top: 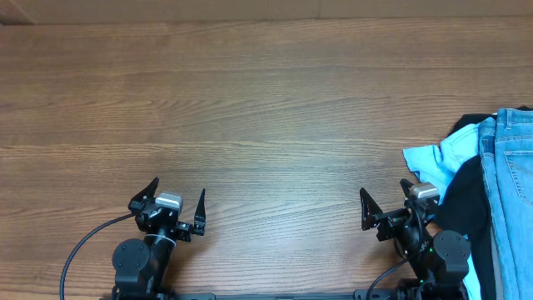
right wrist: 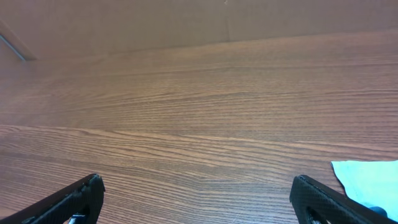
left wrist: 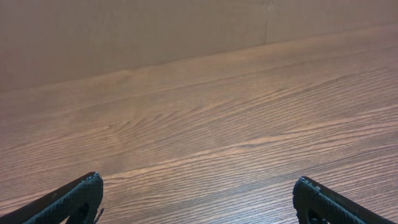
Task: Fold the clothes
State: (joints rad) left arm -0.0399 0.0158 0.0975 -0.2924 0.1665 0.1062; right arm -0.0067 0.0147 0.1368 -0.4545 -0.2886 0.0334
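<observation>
The light-blue denim jeans [top: 510, 192] lie in a pile at the right edge of the table in the overhead view, partly cut off by the frame. My left gripper [top: 176, 198] is open and empty near the front left of the table; in the left wrist view [left wrist: 198, 183] only bare wood lies between its fingers. My right gripper [top: 385, 197] is open and empty, just left of the pile; its wrist view [right wrist: 198, 182] shows bare wood between the fingers.
A bright cyan shirt [top: 440, 160] sticks out from the pile toward my right gripper, and its corner shows in the right wrist view [right wrist: 367, 177]. A black garment [top: 463, 204] lies under the jeans. The wooden table [top: 250, 108] stretches to the far edge.
</observation>
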